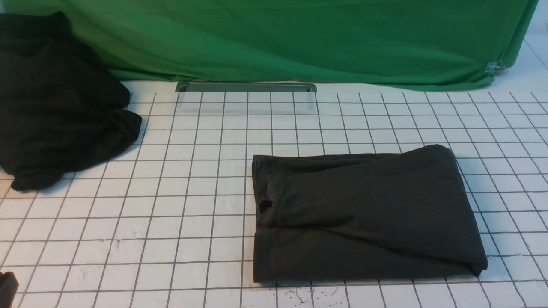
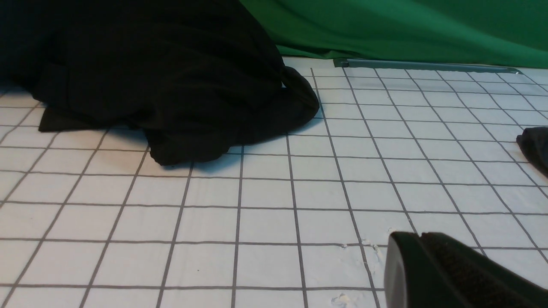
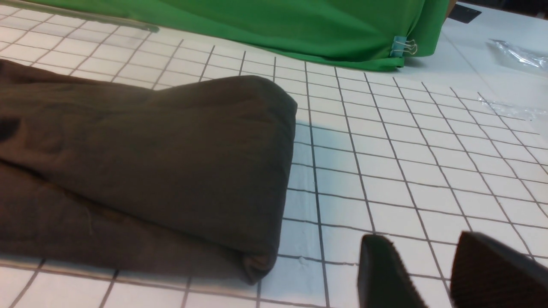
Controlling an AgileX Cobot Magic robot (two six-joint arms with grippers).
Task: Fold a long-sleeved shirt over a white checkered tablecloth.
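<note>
Lying folded at four o'clock on the white checkered tablecloth [image 1: 192, 179] is the long-sleeved shirt [image 1: 364, 214]; right gripper [image 3: 428, 273] hovers beside it, jaws partly apart, empty; left gripper [image 2: 454, 273] pinched closed, empty.

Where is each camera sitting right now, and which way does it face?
Front: between the arms, looking forward over the checkered tablecloth at the folded shirt; almost no arm shows.
Left wrist: low, facing the black cloth heap; left gripper shut.
Right wrist: low beside the shirt; right gripper empty, jaws apart.
All share the green backdrop.
</note>
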